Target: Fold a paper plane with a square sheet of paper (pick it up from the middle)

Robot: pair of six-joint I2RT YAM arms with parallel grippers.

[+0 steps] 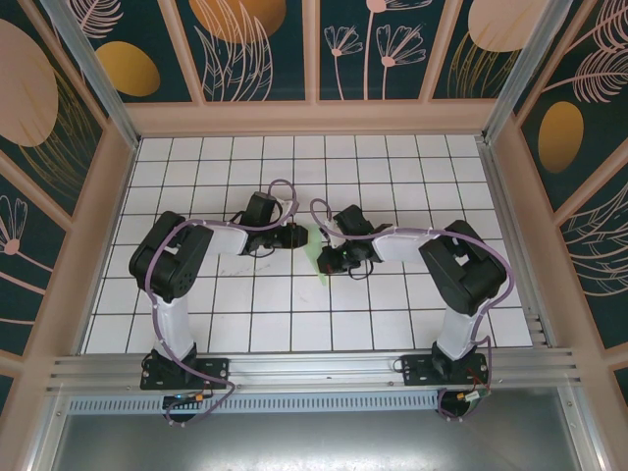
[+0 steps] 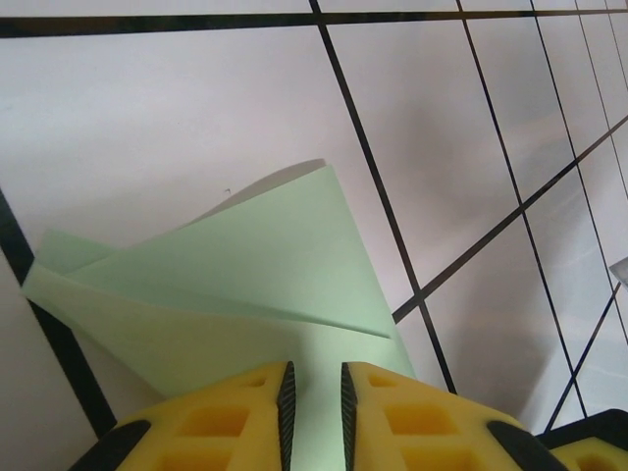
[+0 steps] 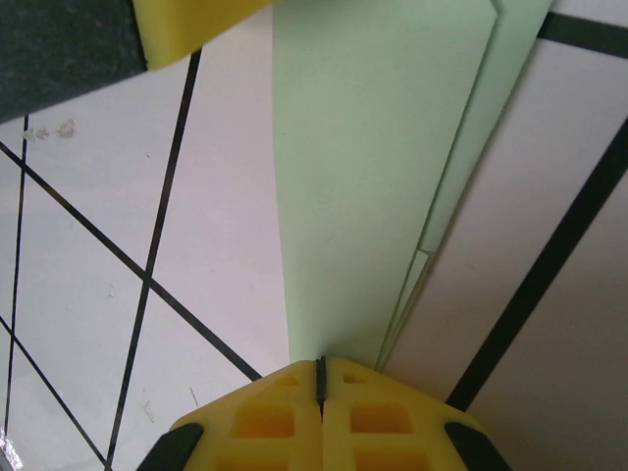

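The paper (image 1: 314,252) is a pale mint-green folded shape lying on the tiled table between my two grippers. In the left wrist view the paper (image 2: 245,265) has one flap lifted off the layer below. My left gripper (image 2: 314,402) sits over its near part, jaws a narrow gap apart, with flat green paper showing through the gap. In the right wrist view the paper (image 3: 373,177) is a long layered strip running away from my right gripper (image 3: 321,365). Those jaws are shut, tips at the strip's near end; I cannot tell whether they pinch it. From above, left gripper (image 1: 296,236) and right gripper (image 1: 328,260) almost meet.
White tiled table (image 1: 294,314) with black grid lines, walled on three sides by patterned panels (image 1: 314,49). A metal rail (image 1: 314,368) runs along the near edge by the arm bases. The left gripper's yellow finger (image 3: 186,25) pokes into the right wrist view, top left.
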